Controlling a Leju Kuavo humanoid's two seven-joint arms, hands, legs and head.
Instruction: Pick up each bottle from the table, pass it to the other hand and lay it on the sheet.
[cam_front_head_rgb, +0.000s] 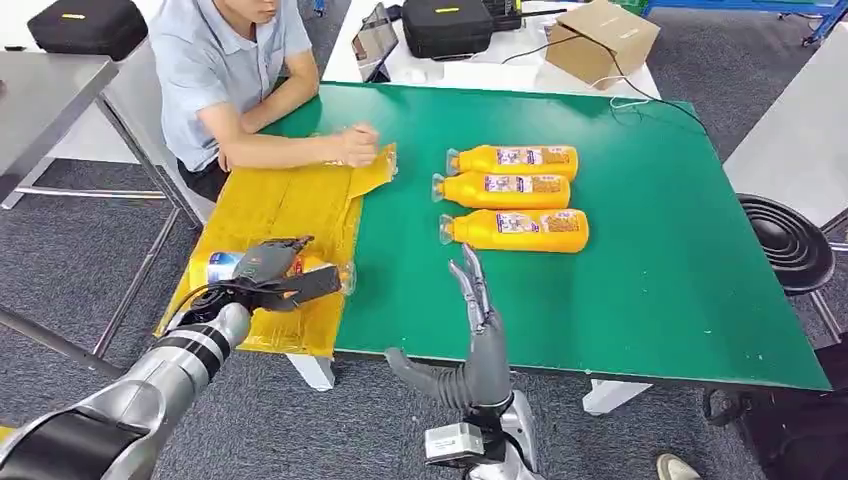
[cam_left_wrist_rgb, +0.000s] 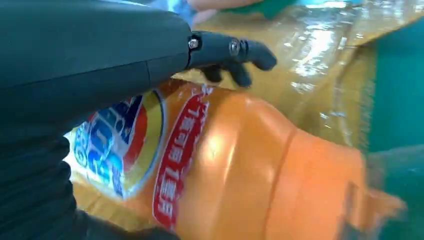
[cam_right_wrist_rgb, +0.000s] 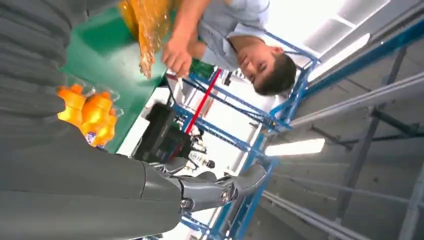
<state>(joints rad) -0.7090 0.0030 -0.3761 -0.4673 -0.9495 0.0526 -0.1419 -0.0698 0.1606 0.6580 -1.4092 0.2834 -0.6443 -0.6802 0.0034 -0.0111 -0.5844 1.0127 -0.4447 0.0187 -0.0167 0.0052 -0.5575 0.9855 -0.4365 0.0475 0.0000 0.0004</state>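
My left hand (cam_front_head_rgb: 272, 272) holds an orange bottle (cam_front_head_rgb: 215, 268) lying on its side on the yellow sheet (cam_front_head_rgb: 290, 200), near the sheet's front edge. Up close, the bottle (cam_left_wrist_rgb: 240, 170) with its blue and red label sits under my left hand (cam_left_wrist_rgb: 100, 55), whose dark fingers (cam_left_wrist_rgb: 235, 50) reach over it. My right hand (cam_front_head_rgb: 478, 310) is open, fingers straight and pointing away from me, above the green table's (cam_front_head_rgb: 650, 300) front edge. Three more orange bottles (cam_front_head_rgb: 520, 160), (cam_front_head_rgb: 510, 190), (cam_front_head_rgb: 520, 230) lie side by side beyond it. The right wrist view has my right hand (cam_right_wrist_rgb: 100, 185) and the bottle caps (cam_right_wrist_rgb: 92, 117).
A person sits at the far left corner, one hand (cam_front_head_rgb: 358, 145) loosely closed over the sheet's far edge. A black stool (cam_front_head_rgb: 790, 240) stands at the right. A cardboard box (cam_front_head_rgb: 600, 40) and black cases lie on the white table behind. A grey table (cam_front_head_rgb: 50, 90) is at the left.
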